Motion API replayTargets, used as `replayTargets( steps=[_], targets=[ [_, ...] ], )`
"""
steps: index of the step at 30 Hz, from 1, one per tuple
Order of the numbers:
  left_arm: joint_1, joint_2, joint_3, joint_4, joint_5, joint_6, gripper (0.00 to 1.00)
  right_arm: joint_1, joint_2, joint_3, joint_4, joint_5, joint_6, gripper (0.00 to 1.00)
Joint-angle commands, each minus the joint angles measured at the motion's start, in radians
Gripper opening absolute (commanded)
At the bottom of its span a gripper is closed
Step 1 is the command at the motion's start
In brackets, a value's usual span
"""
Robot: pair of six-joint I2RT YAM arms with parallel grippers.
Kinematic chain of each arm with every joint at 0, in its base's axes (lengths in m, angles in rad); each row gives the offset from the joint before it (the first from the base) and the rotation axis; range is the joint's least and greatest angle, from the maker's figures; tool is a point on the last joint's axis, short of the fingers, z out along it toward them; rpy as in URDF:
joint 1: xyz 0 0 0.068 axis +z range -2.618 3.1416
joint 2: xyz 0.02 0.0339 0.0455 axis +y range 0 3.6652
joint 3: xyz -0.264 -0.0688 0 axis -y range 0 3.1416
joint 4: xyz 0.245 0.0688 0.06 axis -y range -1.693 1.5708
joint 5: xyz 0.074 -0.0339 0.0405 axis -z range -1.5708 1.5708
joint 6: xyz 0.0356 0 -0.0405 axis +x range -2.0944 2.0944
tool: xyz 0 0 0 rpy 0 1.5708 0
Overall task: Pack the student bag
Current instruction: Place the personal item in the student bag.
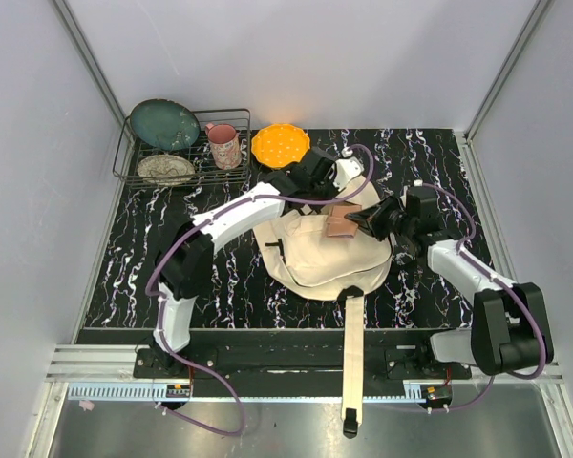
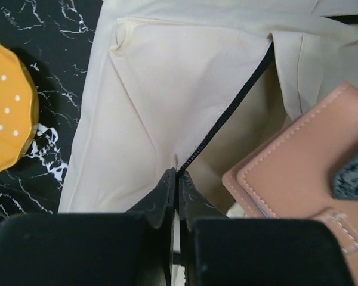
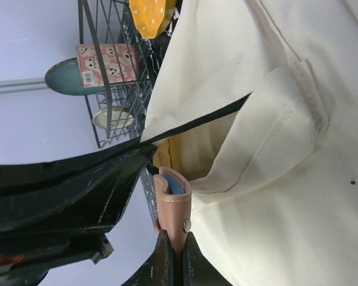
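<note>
Matt cream canvas student bag; smooth stitched leather wallet; glossy marbled tabletop.

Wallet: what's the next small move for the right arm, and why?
Probably ease the right gripper forward to slide the wallet into the bag. It is shut on the wallet, which sits only at the mouth of the open zipper, mostly outside. The left gripper pinches the bag's edge at the zipper, which should steady the opening.

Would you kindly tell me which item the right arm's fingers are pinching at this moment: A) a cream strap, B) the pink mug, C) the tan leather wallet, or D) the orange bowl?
C: the right wrist view shows the right fingers closed on the tan wallet at the open mouth of the student bag.
</note>
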Motion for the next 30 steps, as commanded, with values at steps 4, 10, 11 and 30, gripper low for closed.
replayTargets(
  steps=[4, 10, 11, 30],
  targets=[
    [-0.007, -0.182, -0.046, 0.170, -0.068, -0.089, 0.00, -0.004, 0.085, -0.024, 0.271, -0.047, 0.172, 0.00],
    [-0.036, -0.189, -0.048, 0.156, -0.059, -0.104, 0.00, -0.003, 0.214, -0.028, 0.444, 0.059, 0.284, 0.00],
    [-0.046, -0.185, -0.046, 0.156, -0.059, -0.104, 0.00, -0.001, 0.256, -0.031, 0.498, 0.073, 0.301, 0.00],
    [-0.058, -0.132, 0.080, -0.034, -0.070, -0.133, 0.00, 0.194, 0.568, 0.103, 0.881, 0.579, 0.352, 0.09]
  ],
)
